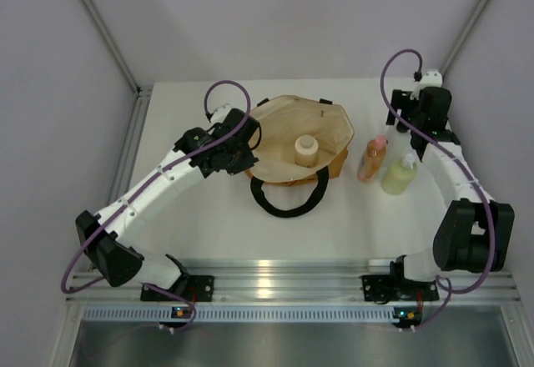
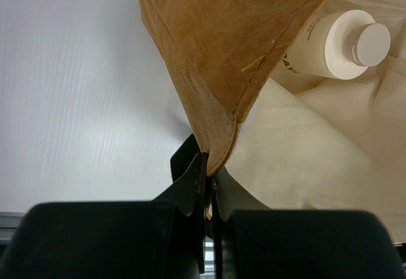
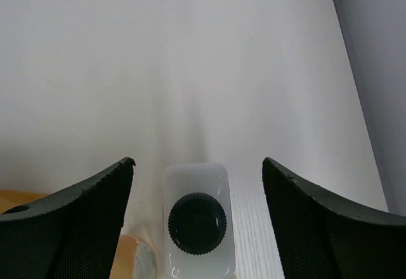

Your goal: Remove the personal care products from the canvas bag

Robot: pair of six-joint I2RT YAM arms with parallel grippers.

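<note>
The tan canvas bag [image 1: 284, 125] lies open at mid-table with its black loop handle [image 1: 288, 203] toward me. The short cream cylinder [image 1: 307, 151] stands inside it and also shows in the left wrist view [image 2: 339, 44]. My left gripper [image 1: 250, 148] is shut on the bag's left rim [image 2: 219, 82], with the jaws pinching the canvas edge. The orange bottle with pink cap [image 1: 372, 159] and the yellow-green bottle [image 1: 400, 175] stand right of the bag. The clear bottle with black cap [image 3: 196, 223] stands on the table beneath my open right gripper [image 3: 198, 162], apart from its fingers.
The white table's back edge meets the wall behind the bag. An enclosure wall and frame post run close along the right side [image 1: 476, 25]. The orange bottle's top [image 3: 136, 260] sits just left of the clear bottle.
</note>
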